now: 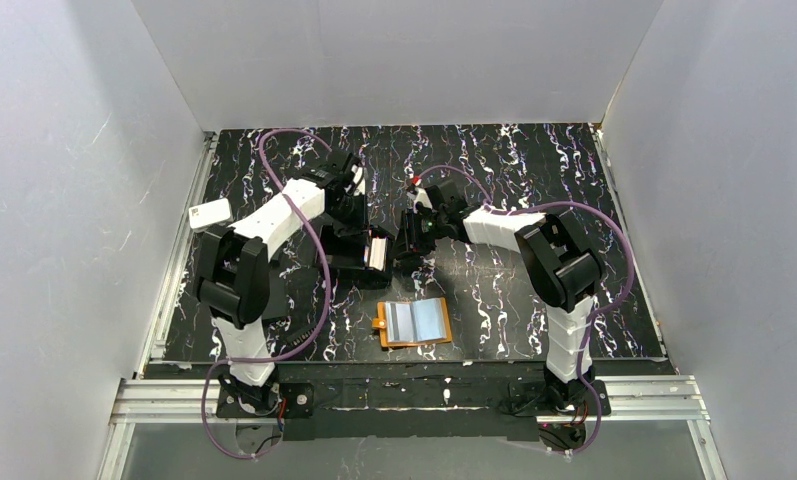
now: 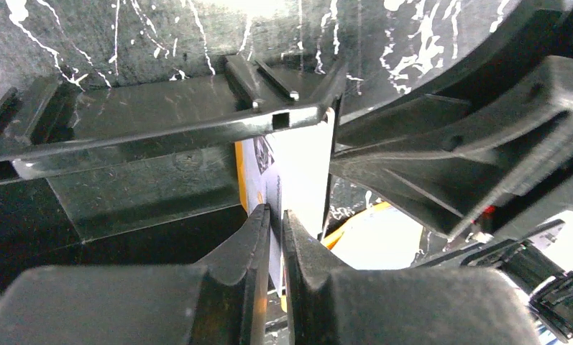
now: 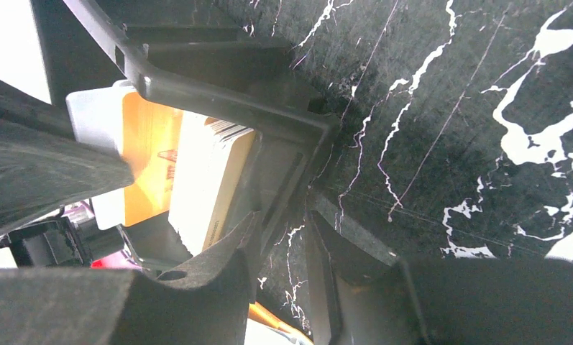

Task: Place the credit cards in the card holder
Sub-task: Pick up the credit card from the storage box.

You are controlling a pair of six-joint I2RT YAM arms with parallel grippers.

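Print on the credit cards (image 2: 298,169) is unreadable; left tool (image 2: 276,218) pinches one, right tool (image 3: 283,241) is part open beside the tray (image 3: 218,100) wall.

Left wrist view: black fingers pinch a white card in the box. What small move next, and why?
Probably lift the left gripper, drawing the card out of the black tray: it is shut on the card's edge, the right gripper is part open beside the tray's wall, and the card holder lies open.
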